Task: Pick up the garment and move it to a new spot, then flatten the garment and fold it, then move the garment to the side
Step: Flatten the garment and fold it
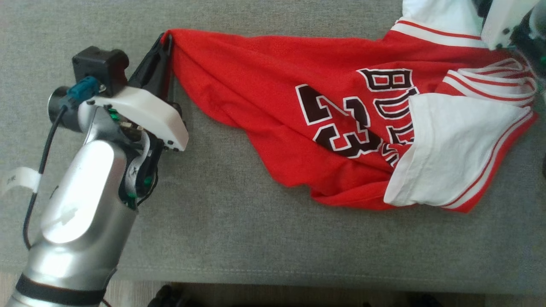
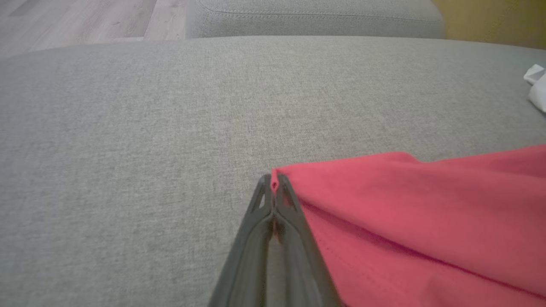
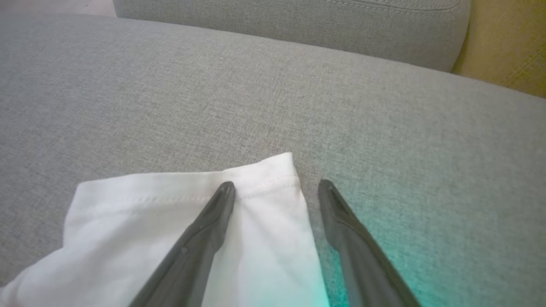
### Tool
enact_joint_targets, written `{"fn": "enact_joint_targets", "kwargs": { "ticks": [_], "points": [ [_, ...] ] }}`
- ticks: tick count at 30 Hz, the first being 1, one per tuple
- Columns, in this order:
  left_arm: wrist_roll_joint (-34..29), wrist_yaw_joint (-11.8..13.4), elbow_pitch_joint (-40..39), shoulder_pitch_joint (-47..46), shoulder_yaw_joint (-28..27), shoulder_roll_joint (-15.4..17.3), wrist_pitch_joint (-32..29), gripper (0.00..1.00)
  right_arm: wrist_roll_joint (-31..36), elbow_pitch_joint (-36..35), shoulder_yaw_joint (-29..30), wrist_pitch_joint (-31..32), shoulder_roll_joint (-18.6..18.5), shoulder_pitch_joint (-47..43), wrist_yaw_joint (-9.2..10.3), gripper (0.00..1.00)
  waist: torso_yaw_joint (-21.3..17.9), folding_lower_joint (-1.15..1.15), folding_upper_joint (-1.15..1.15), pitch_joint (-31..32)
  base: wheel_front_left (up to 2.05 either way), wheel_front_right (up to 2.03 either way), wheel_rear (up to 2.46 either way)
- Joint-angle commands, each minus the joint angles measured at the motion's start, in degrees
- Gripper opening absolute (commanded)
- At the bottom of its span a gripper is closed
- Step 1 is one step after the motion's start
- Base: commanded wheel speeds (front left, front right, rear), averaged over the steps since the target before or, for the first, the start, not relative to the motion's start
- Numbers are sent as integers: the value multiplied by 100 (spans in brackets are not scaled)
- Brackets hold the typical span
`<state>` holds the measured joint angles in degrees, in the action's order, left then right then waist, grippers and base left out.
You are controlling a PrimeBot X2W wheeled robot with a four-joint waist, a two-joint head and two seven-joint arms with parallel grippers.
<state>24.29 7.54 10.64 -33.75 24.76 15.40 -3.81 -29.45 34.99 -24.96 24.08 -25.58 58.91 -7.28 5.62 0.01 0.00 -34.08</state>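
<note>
One corner of the garment [image 1: 264, 76] sits pinched in the left tool [image 1: 165, 40].

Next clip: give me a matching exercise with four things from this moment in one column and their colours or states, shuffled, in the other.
Things:
1. left gripper
2. right gripper
3. jersey
4. cushion

States:
A. plain grey
B. jaws open
C. jaws shut on a red corner
D. red and white, rumpled

Pairs: 1-C, 2-B, 3-D, 4-A
</note>
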Motion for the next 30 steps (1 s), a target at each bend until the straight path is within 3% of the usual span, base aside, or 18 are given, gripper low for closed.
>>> {"fn": "enact_joint_targets", "kwargs": {
  "ticks": [1,2,3,9,14,19,24,30],
  "points": [
    [-51,3,-161,-177,-211,153,64,0,-96,-35,-150,45,-57,2,-21,57,-12,-1,0,4,0,0,0],
    [-44,5,-156,-171,-214,157,71,0,-168,15,-215,45,-69,15,-21,10,-20,-1,0,9,0,0,0],
    [-35,5,-149,-162,-218,163,80,0,-248,51,-266,22,-79,22,-21,0,-28,-1,0,22,0,0,0],
    [-78,80,-269,-100,-314,276,306,0,-446,-189,-135,-1185,-247,25,-21,0,-113,-1,0,258,0,0,0],
    [-201,269,-699,57,-485,506,478,0,-397,-827,301,-2228,-364,-290,-21,0,-303,-1,0,674,0,0,0],
    [-326,438,-1275,202,-619,725,506,0,-176,-1650,870,-2696,-473,-656,-21,0,-446,-1,0,1037,0,0,0],
    [-464,623,-2222,305,-824,998,460,0,233,-3151,1822,-2641,-454,-1184,-21,0,-592,-1,0,1461,0,0,0],
    [-570,734,-3324,143,-1094,1333,160,0,458,-4978,2684,-1722,-193,-1492,-21,0,-720,-1,0,1763,0,0,0]
  ]
}}
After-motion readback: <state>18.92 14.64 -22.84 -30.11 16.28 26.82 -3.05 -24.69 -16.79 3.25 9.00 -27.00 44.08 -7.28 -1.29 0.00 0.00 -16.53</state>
